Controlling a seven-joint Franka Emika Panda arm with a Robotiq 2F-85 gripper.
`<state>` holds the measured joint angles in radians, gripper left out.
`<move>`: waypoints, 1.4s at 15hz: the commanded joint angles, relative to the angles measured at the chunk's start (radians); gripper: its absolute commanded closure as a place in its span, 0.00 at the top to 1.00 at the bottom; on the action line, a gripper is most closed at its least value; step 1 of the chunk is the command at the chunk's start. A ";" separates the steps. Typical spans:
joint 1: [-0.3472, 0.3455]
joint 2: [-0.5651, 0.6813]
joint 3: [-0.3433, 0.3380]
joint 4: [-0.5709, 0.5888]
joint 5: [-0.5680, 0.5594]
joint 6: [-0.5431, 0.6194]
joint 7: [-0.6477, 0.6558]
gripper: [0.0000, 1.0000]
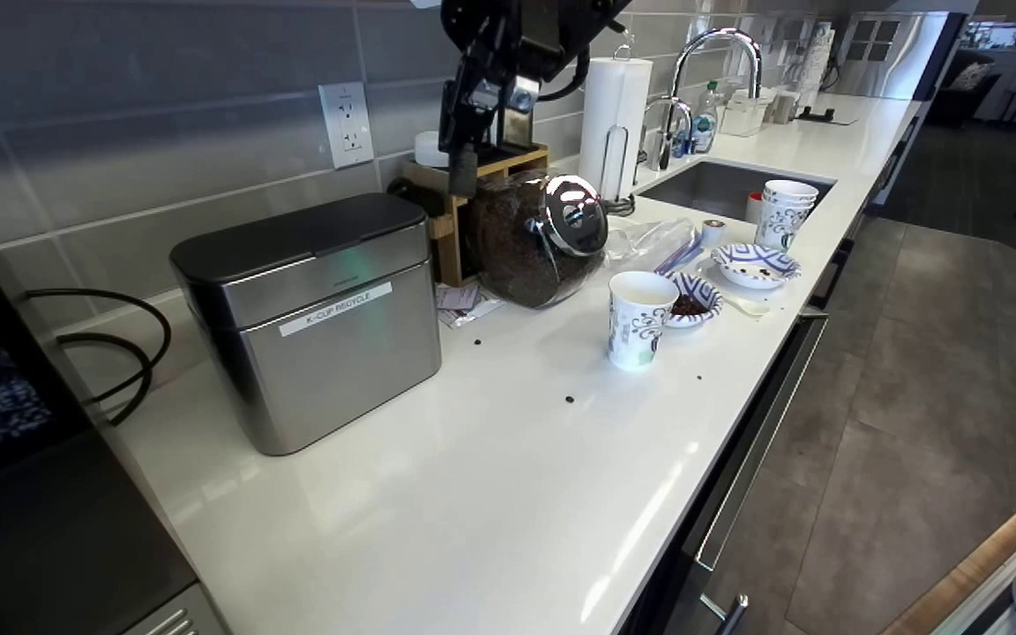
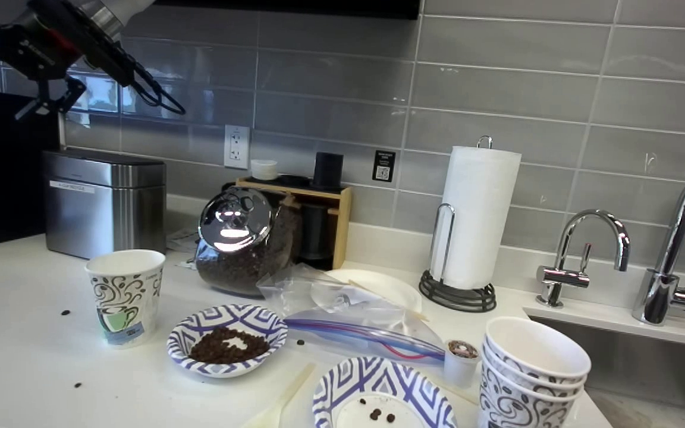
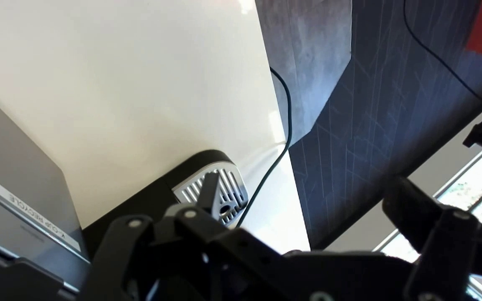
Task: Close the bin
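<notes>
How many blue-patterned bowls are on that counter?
2. One bowl, holding dark beans, is beside the lone paper cup; the other bowl, with a few beans, is near the stacked cups. Any nested underneath would be hidden.

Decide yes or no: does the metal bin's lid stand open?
No: in an exterior view the dark lid lies flat across the top of the bin.

One bin [image 1: 354, 339], one jar [image 1: 517, 256], two patterned bowls [image 2: 235, 313], two faucets [image 2: 562, 277]
</notes>
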<state>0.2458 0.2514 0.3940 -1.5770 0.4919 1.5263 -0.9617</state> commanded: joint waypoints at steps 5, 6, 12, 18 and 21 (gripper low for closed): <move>0.026 -0.131 -0.031 -0.189 -0.068 0.072 0.020 1.00; 0.028 -0.145 -0.033 -0.201 -0.077 0.077 0.033 1.00; 0.034 -0.293 -0.040 -0.263 -0.130 0.084 0.158 1.00; 0.044 -0.414 -0.046 -0.290 -0.230 0.096 0.412 1.00; 0.042 -0.450 -0.051 -0.304 -0.283 0.133 0.529 1.00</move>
<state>0.2730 -0.1421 0.3587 -1.8238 0.2666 1.6015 -0.5404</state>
